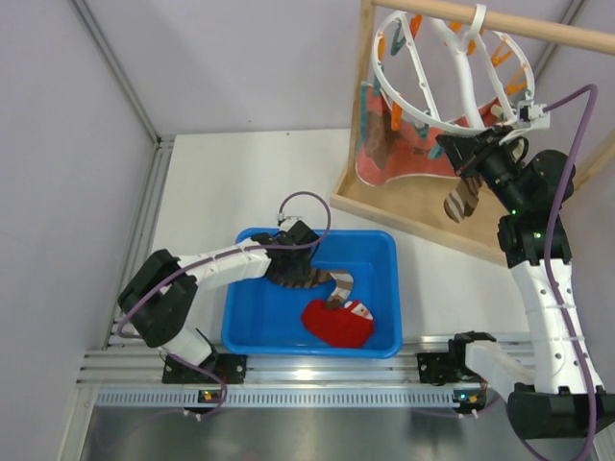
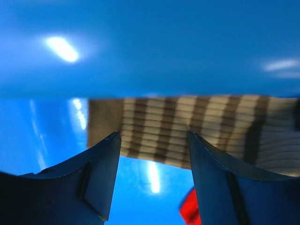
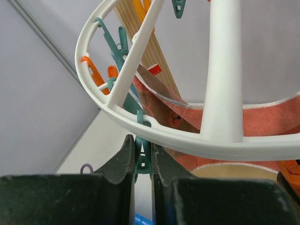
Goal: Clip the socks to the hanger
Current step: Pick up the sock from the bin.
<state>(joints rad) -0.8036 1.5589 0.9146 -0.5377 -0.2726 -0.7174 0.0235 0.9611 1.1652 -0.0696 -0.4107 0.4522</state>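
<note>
The white round hanger [image 1: 423, 72] hangs from the wooden frame, rimmed with orange and teal clothespins. My right gripper [image 1: 468, 158] is at its lower rim, shut on a teal clothespin [image 3: 143, 154] under the ring [image 3: 187, 140]. A brown-and-tan striped sock [image 1: 463, 202] dangles just below that gripper; what holds it is hidden. My left gripper [image 1: 293, 252] is down in the blue bin [image 1: 384, 250], open, with its fingertips at the edge of another striped sock [image 2: 187, 124]. A red sock [image 1: 338, 323] lies in the bin's near right part.
The wooden frame stand [image 1: 404, 216] leans at the back right, with a salmon-pink cloth [image 3: 262, 122] hanging inside the ring. The bin's walls surround my left gripper. A metal rail [image 1: 317, 370] runs along the near table edge.
</note>
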